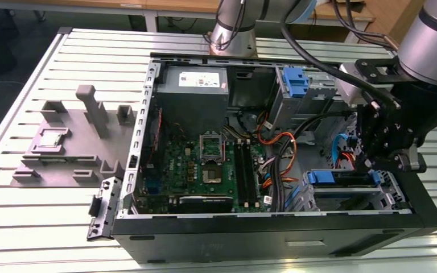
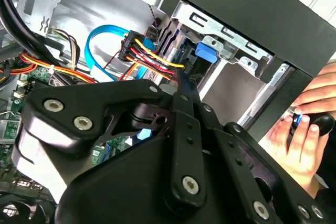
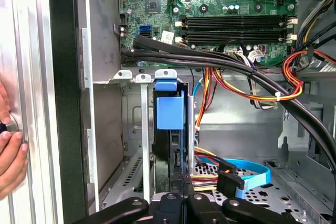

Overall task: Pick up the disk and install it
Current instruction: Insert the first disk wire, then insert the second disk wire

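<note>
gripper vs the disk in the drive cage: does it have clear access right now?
Probably yes. In the first wrist view the gripper sits right at the end of the disk, which stands edge-on in the drive cage; the blue cable lies off to one side, not between them.

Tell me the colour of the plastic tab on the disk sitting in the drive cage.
Blue; the disk shows it best in the first wrist view.

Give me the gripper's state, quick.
Gripper: down in the case at the drive bay, fingers closed together at the end of the disk; a firm grip cannot be told.
</note>
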Tool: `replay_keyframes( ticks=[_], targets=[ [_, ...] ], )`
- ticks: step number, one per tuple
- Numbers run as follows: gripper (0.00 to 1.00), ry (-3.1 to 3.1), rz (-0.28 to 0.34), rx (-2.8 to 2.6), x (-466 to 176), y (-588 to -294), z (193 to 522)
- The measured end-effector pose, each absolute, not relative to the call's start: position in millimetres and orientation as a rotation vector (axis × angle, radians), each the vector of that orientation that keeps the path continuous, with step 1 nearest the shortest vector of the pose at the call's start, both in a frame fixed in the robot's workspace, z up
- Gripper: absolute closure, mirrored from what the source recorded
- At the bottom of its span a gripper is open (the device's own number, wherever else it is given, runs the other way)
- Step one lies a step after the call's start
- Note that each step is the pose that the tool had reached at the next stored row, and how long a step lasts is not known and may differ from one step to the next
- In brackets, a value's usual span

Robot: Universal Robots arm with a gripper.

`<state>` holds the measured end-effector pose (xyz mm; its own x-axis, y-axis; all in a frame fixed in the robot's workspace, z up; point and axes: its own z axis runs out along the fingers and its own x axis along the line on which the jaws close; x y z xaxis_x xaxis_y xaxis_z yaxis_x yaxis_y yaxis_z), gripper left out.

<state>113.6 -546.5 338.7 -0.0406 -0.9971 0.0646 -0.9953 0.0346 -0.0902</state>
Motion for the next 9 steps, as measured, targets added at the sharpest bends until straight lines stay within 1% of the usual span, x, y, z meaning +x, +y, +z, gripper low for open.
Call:
replay_keyframes(
  ticks=[9],
  targets=[
    [0.89,2.249,-0.172,-2.164,113.6,-546.5,338.7]
  ],
)
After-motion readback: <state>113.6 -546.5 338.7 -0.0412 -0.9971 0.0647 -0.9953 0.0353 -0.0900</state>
